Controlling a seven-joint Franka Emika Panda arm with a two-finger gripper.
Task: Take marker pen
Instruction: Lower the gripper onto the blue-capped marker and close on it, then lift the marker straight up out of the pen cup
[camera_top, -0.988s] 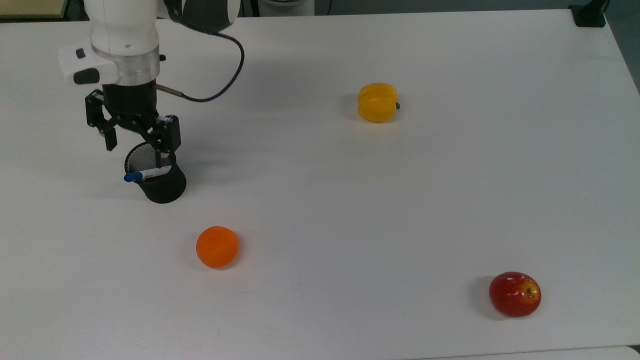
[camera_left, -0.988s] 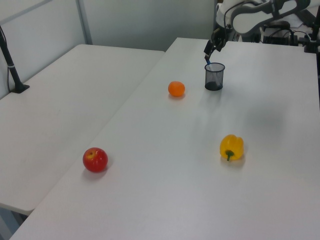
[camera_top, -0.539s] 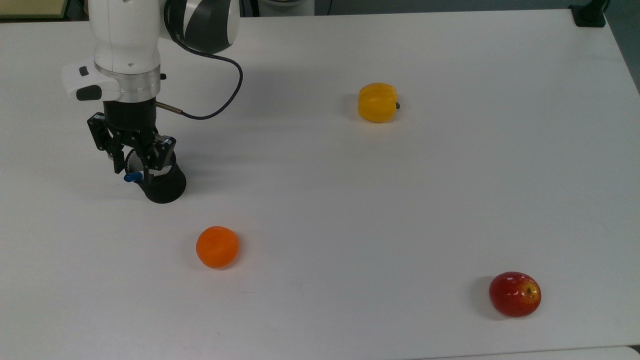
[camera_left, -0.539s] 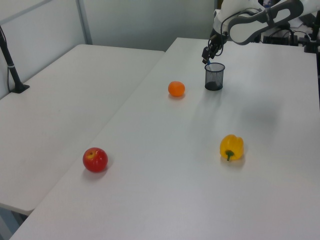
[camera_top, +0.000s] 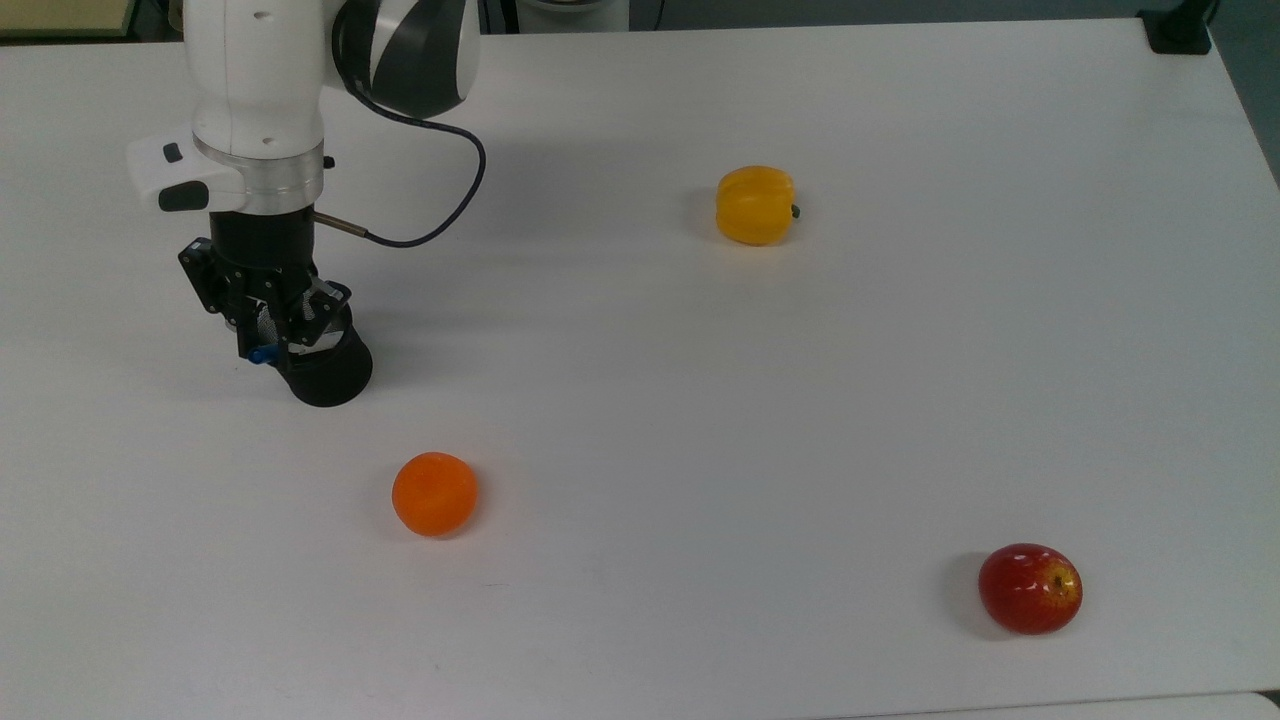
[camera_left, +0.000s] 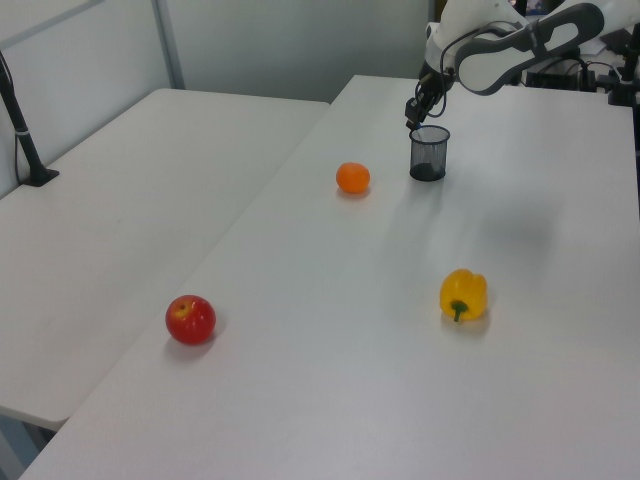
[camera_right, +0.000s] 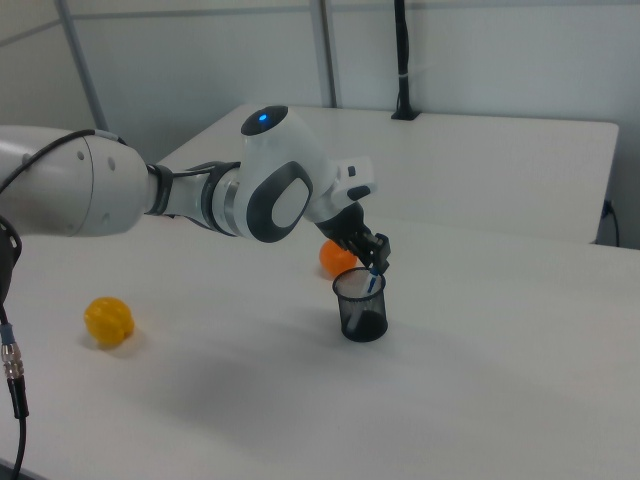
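White tabletop (camera_top: 760, 420) carries everything we see. Our black two-finger gripper (camera_top: 268, 330) sits over the mouth of the black mesh cup (camera_top: 325, 370), near the top view's left edge. Its fingers (camera_top: 245, 322) have little gap betw. them, and the slim white marker pen w/ blue cap (camera_top: 263, 354) sits in that gap, so we read it as still closing on the pen, at the cap. Pen leans in the cup, cap end poking out past the rim toward the top view's left. In the right view the gripper (camera_right: 377, 262) meets the pen (camera_right: 372, 279) right at the cup (camera_right: 362, 305) rim, blue cap up. In the left view the gripper (camera_left: 414, 110) hangs just above the cup (camera_left: 428, 153); we can just make out the pen at its fingers there.

Other items, all well apart from the cup:
- round orange fruit (camera_top: 434, 493), nearest, toward the top view's bottom
- yellow bell pepper (camera_top: 755, 205) lying on its side, stem toward the top view's right
- red apple (camera_top: 1030, 588), far off at the top view's lower right

A dark cable (camera_top: 440, 200) loops from the arm's white wrist (camera_top: 255, 120).
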